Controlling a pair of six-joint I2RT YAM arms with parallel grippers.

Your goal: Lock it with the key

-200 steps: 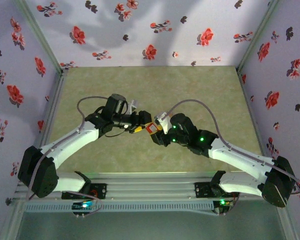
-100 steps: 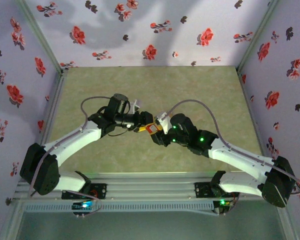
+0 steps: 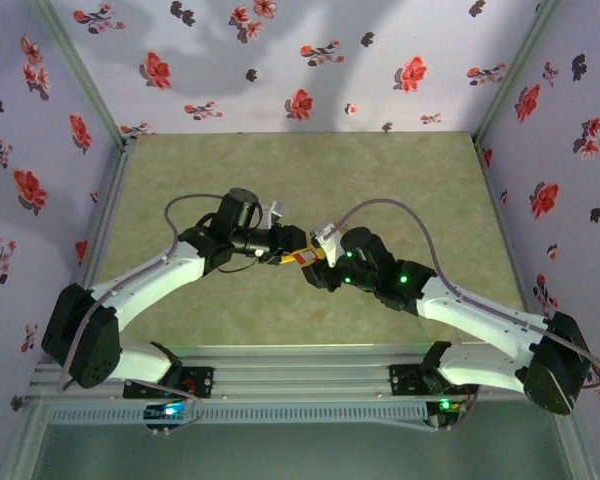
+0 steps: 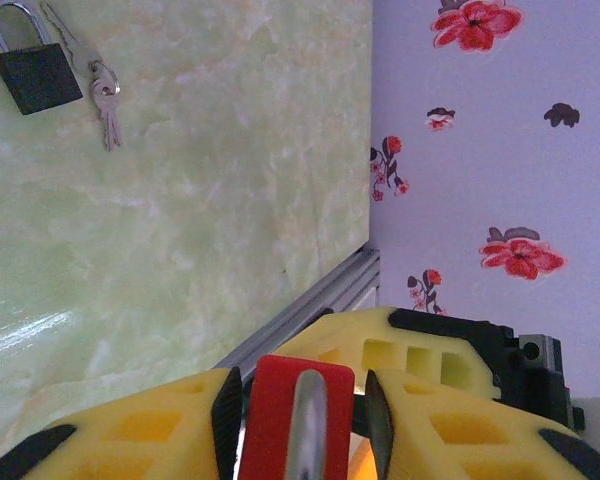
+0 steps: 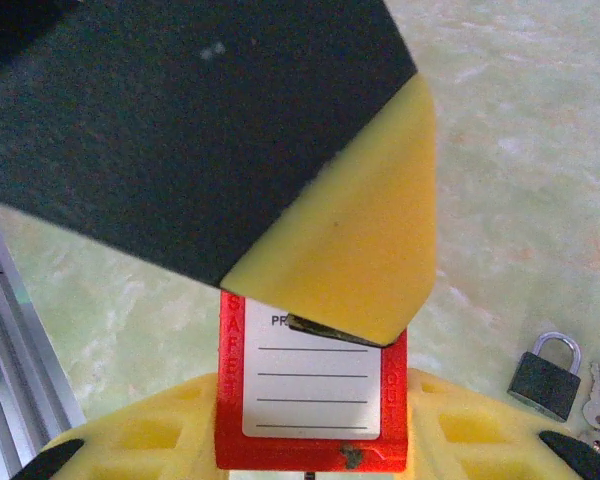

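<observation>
A red safety padlock (image 3: 300,257) with a white label (image 5: 310,385) hangs above the table's middle. My right gripper (image 5: 310,440) is shut on its body from both sides. My left gripper (image 4: 302,405) comes from the opposite side and straddles the lock's top, where the silver shackle (image 4: 305,425) shows. One of its pads lies against the red body (image 4: 270,420); a slim gap is left at the other. One left finger (image 5: 230,130) covers the lock's upper part in the right wrist view. Small keys (image 4: 105,100) lie on the table.
A black padlock (image 4: 35,70) with a silver shackle lies flat on the green marbled table (image 3: 400,180), the keys beside it; it also shows at the right wrist view's lower right (image 5: 547,375). Flowered walls (image 3: 280,60) enclose the table. An aluminium rail (image 3: 300,365) runs along the near edge.
My left gripper has slid right onto the red padlock and its jaws have narrowed around it. The right arm and the lock have stayed put.
</observation>
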